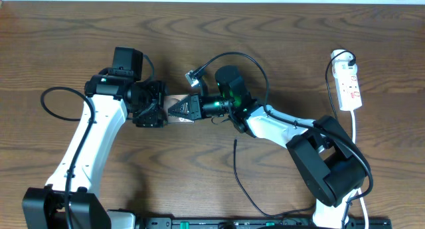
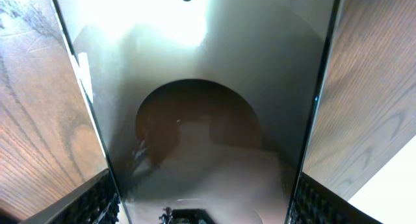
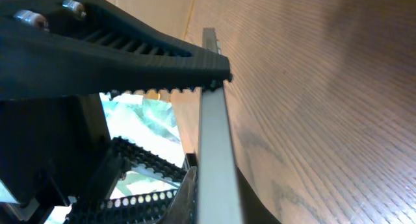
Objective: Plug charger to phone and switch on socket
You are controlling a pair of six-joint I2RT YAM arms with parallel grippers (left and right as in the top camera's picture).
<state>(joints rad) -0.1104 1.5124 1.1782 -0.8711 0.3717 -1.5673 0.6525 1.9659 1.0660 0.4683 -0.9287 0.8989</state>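
The phone [image 1: 174,101], a glossy brown slab, lies between both grippers at the table's middle. My left gripper [image 1: 161,113] is shut on its two long edges. In the left wrist view the phone's face [image 2: 208,87] fills the frame, and the gripper [image 2: 205,201] has a finger on each side of it. My right gripper [image 1: 178,110] reaches over the phone from the right. In the right wrist view its fingers [image 3: 205,120] are almost shut with their tips at the phone's grey edge [image 3: 213,159]. The charger [image 1: 240,176], a thin black cable, lies loose on the table with its tip toward the right arm. The socket [image 1: 349,86] sits far right.
The socket's white cord [image 1: 355,133] runs down the right side toward the right arm's base [image 1: 332,176]. A black camera cable [image 1: 232,56] loops above the right wrist. Wooden table all round.
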